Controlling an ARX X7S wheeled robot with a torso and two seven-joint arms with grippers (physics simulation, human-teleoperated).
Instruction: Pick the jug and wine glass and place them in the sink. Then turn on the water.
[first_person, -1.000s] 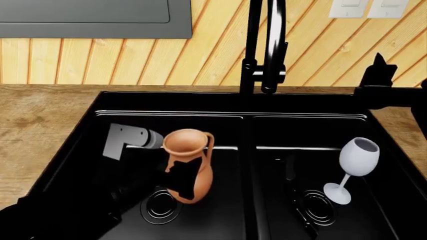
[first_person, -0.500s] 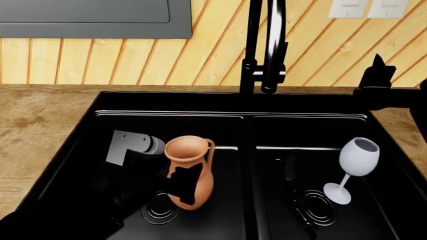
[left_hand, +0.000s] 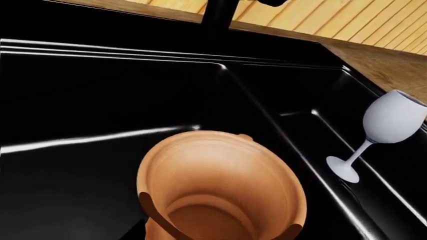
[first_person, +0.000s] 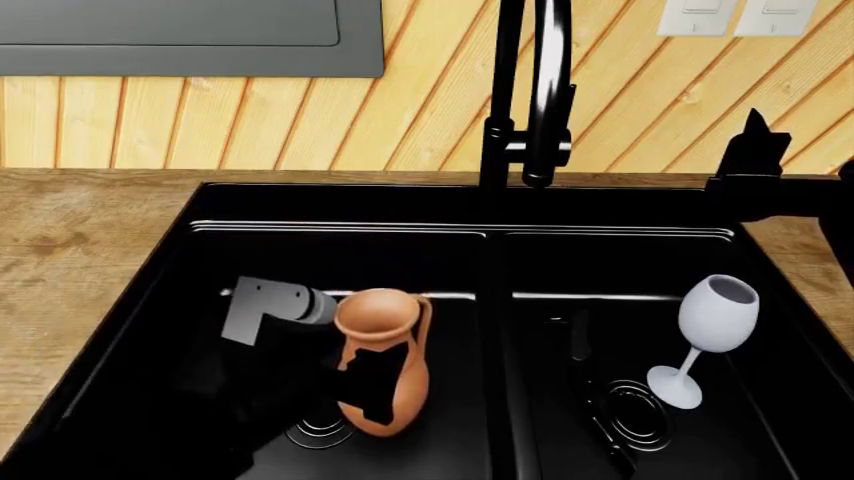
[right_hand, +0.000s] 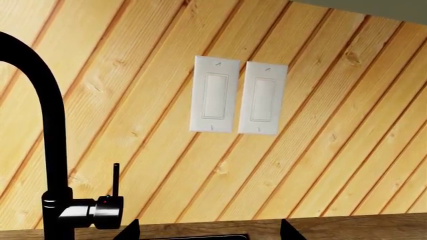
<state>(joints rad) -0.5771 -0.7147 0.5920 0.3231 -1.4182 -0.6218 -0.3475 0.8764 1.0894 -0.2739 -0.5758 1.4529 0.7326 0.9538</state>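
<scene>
The terracotta jug (first_person: 383, 362) stands upright low in the left basin of the black sink (first_person: 200, 215), over its drain. My left gripper (first_person: 370, 388) is shut on the jug's body. In the left wrist view I look down into the jug's mouth (left_hand: 220, 182), with dark fingers (left_hand: 152, 212) on either side. The pale wine glass (first_person: 713, 318) leans tilted in the right basin, its foot by the drain; it also shows as the wine glass (left_hand: 390, 122) past the divider. My right gripper (first_person: 755, 150) hovers open at the sink's back right, facing the faucet (right_hand: 50, 125) and its lever (right_hand: 115, 179).
The tall black faucet (first_person: 534, 90) rises behind the centre divider. Two white wall switches (right_hand: 240, 97) sit on the slatted wooden wall. Wooden counter (first_person: 80, 270) runs round the sink, and a grey panel (first_person: 187, 40) hangs at the upper left.
My left gripper has lowered the jug deeper into the left basin and slightly toward the front. The wine glass and right arm have not moved.
</scene>
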